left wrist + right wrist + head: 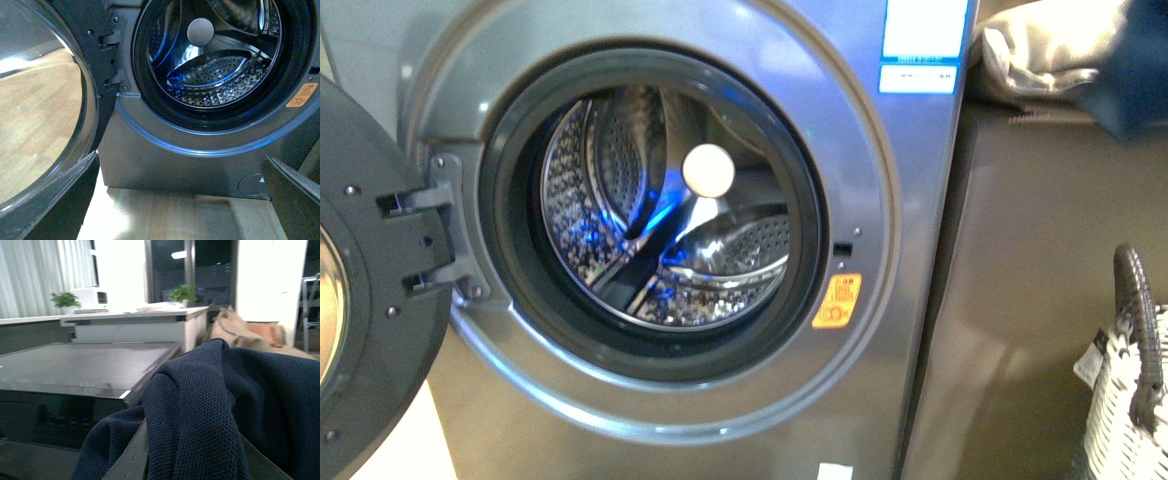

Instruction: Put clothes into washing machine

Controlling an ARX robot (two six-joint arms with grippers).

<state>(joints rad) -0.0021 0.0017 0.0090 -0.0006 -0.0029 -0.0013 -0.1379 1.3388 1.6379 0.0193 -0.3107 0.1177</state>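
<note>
The washing machine [880,200] fills the front view, grey-silver, its dark round door [370,300] swung open to the left. The perforated steel drum [660,210] holds no fabric. My left gripper [180,210] hangs open low in front of the machine, its fingers [295,200] wide apart over the wooden floor, the drum [215,55] above it. My right gripper [195,460] is shut on the navy mesh clothes [210,405], which bulge up between its fingers and hide the tips. In the front view the clothes [1135,70] show at the top right corner, above the cabinet.
A grey-brown cabinet [1020,300] stands right of the machine with cream-beige folded fabric [1040,50] on top. A white woven basket with a dark handle [1135,330] sits at the lower right. The open door's glass [40,115] lies close beside my left gripper.
</note>
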